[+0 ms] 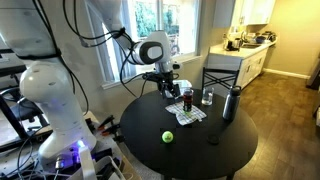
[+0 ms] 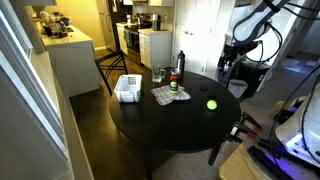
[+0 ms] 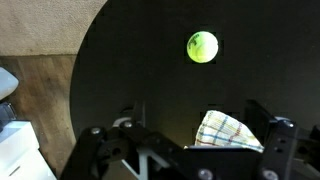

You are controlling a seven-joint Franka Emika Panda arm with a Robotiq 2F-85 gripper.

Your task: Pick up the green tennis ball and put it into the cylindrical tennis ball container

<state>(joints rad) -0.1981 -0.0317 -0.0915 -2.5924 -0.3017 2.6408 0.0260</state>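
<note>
The green tennis ball (image 1: pixel 167 136) lies alone on the round black table (image 1: pixel 200 150), near its front edge. It also shows in an exterior view (image 2: pixel 211 104) and in the wrist view (image 3: pixel 202 46). The dark reddish tennis ball container (image 1: pixel 187 100) stands upright on a checked cloth (image 1: pixel 186 114); it also shows in an exterior view (image 2: pixel 174 87). My gripper (image 1: pixel 166 82) hangs above the table, apart from ball and container. In the wrist view the gripper (image 3: pixel 185 132) is open and empty, with the cloth (image 3: pixel 228 130) below it. The container is out of the wrist view.
A clear glass (image 1: pixel 208 97) and a tall dark bottle (image 1: pixel 230 103) stand beside the container. A white basket (image 2: pixel 127 88) sits at the table's far side. A chair (image 1: pixel 221 72) stands behind the table. Cables and robot base (image 1: pixel 55 110) are close by.
</note>
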